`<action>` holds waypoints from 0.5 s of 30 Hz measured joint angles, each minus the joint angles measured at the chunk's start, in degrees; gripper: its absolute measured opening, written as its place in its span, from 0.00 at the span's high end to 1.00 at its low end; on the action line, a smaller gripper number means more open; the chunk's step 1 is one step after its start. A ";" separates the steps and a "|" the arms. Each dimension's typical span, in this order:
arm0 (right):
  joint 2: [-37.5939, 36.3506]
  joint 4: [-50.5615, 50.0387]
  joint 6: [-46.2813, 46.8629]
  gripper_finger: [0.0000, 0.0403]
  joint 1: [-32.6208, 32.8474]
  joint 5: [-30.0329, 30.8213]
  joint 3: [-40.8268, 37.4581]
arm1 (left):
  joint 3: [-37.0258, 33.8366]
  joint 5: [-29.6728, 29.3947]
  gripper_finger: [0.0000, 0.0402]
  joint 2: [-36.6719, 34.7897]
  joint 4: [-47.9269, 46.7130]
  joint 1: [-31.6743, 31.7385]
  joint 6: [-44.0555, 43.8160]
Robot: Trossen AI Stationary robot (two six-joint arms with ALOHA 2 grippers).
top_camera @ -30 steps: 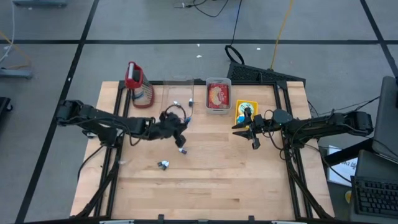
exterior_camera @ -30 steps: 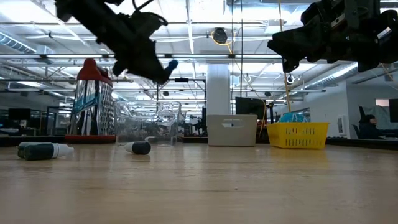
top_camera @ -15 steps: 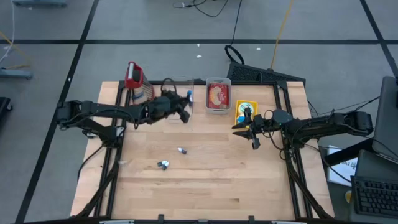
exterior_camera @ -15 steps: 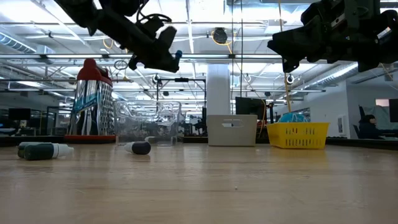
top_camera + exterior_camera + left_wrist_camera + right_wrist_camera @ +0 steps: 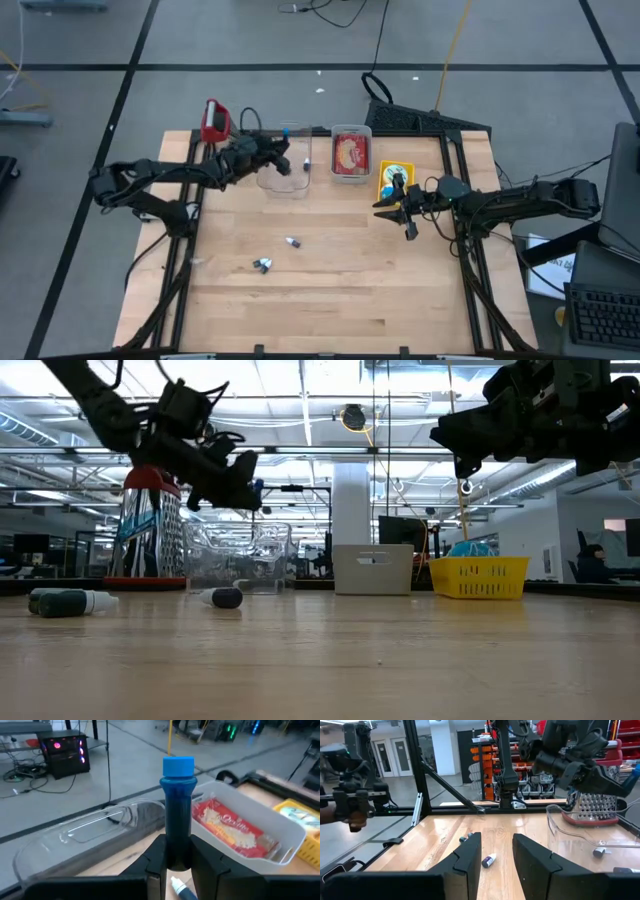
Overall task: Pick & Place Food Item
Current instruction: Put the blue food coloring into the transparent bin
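My left gripper (image 5: pixel 280 158) is shut on a dark blue bottle with a bright blue cap (image 5: pixel 177 815), above a clear plastic container (image 5: pixel 287 170) at the table's far side. It also shows in the low view (image 5: pixel 240 480). Beside that container stands a white tub holding a red food packet (image 5: pixel 350 155). My right gripper (image 5: pixel 400 207) hangs open and empty above the table's right part, near a yellow basket (image 5: pixel 396 178). My left gripper pinches the bottle's lower body (image 5: pixel 177 856) between its two fingers. The bottle stands up across the fingers, and its capped end (image 5: pixel 178 766) sticks up above them. The bottle is lifted clear, over the clear container's rim (image 5: pixel 95 822).
A red-topped grater (image 5: pixel 220 135) stands at the far left. Three small bottles (image 5: pixel 292 242) (image 5: pixel 263 264) lie on the wood near the table's middle. Small items lie inside the clear container (image 5: pixel 598 851). The near half of the table is bare wood.
My left gripper has gone from the table's middle toward the far edge and a little left, carrying the blue bottle, and now hangs over the clear container. The small bottles on the table have stayed where they were.
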 joint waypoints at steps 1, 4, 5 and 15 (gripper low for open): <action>0.00 -0.01 -0.03 0.75 0.00 0.00 0.00 | -1.12 0.45 0.85 0.00 1.80 0.40 -0.33; 0.00 0.00 -0.15 0.75 0.00 0.00 0.00 | -3.60 0.92 0.85 0.00 5.13 0.58 -0.68; -0.01 -0.02 -0.17 0.75 0.00 0.00 -0.01 | -4.05 1.08 0.85 0.00 5.84 0.56 -0.64; 0.00 -0.01 -0.46 0.75 0.00 0.00 -0.01 | -4.42 1.27 0.85 3.62 10.83 -0.58 0.47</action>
